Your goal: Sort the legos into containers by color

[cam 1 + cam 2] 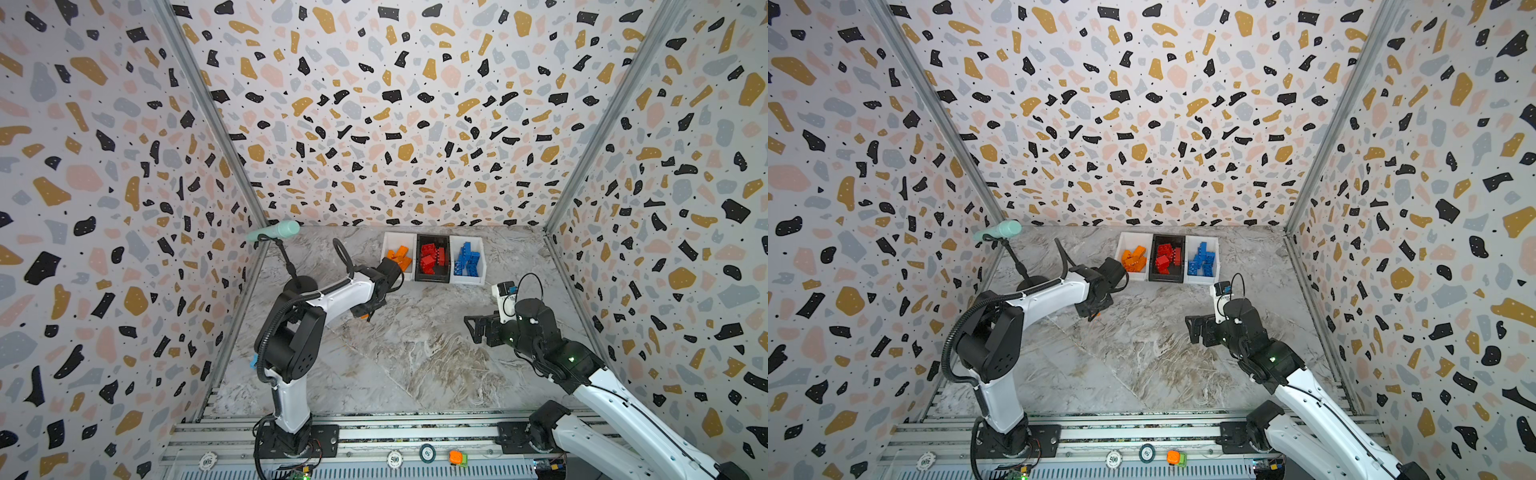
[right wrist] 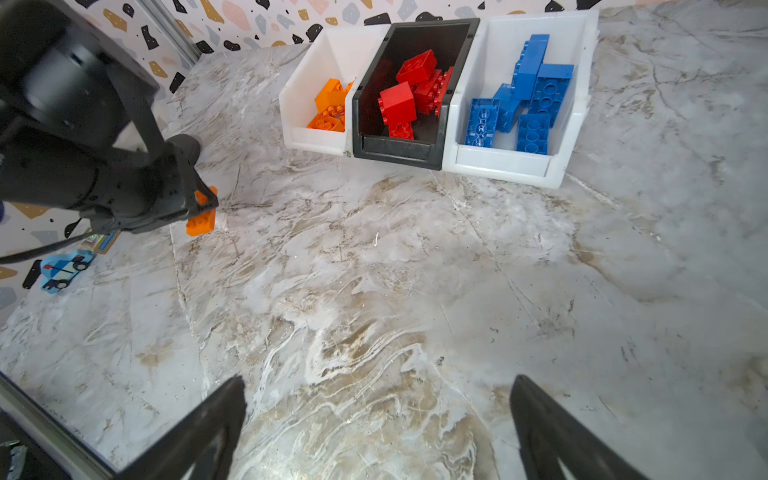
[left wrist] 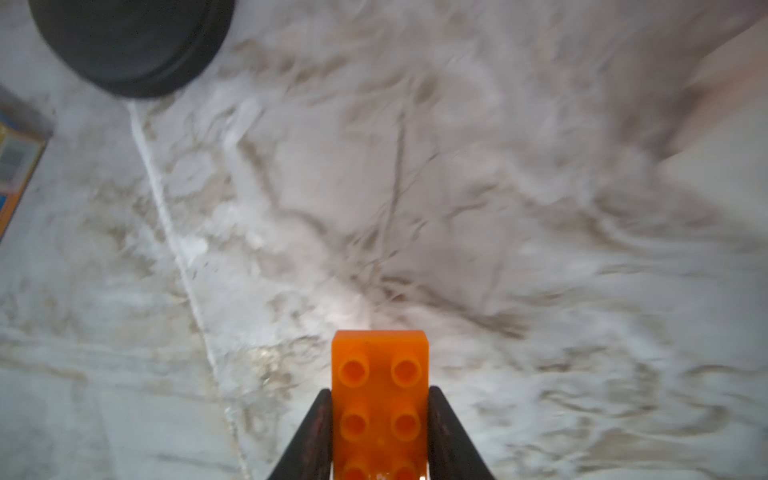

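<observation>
In both top views we hold an orange brick [image 1: 365, 317] low over the table [image 1: 415, 353], short of the white bin [image 1: 390, 243] of orange bricks [image 1: 400, 255]. Left wrist: left fingers [image 3: 311, 436] pinch its long sides. Right wrist: right fingers [image 2: 199, 432] spread, empty. We should clear the rim before releasing.

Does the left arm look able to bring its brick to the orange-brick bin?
Probably yes: the left gripper holds the orange brick near that white bin; only bare table lies between.
</observation>
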Action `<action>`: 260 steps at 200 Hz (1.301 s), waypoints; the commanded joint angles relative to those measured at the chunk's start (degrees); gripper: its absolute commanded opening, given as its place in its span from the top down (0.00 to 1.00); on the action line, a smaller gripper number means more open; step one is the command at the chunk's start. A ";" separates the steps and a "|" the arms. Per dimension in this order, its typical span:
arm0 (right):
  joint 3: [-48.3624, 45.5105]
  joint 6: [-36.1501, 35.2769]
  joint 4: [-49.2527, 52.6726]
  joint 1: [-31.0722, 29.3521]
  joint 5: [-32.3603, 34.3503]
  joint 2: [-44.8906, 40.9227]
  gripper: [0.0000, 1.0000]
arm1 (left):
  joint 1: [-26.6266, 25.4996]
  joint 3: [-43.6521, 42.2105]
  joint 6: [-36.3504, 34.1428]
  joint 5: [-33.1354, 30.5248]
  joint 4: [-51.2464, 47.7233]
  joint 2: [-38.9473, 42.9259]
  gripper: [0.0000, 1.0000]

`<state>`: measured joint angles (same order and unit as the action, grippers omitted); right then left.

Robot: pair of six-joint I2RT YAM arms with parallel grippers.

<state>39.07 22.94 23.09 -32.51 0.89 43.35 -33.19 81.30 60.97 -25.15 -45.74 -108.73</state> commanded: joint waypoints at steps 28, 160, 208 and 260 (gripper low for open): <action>4.48 0.39 2.95 0.19 1.32 1.56 0.00 | -0.30 19.37 -6.65 -4.19 -3.84 -8.40 0.64; 11.30 4.17 15.22 0.19 10.31 -3.51 0.00 | 1.29 50.65 -14.13 3.04 9.44 -28.70 0.18; 8.67 3.90 11.80 0.18 7.97 -4.05 0.00 | 0.19 42.79 -19.99 2.44 14.71 -18.33 0.00; 1.60 2.60 0.37 0.29 12.04 -0.71 0.01 | 0.05 4.36 -31.74 0.26 34.63 12.10 0.00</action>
<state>43.48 26.39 29.47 -32.47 9.10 41.15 -32.86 99.96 37.39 -22.68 -24.80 -109.93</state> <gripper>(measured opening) 0.993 0.993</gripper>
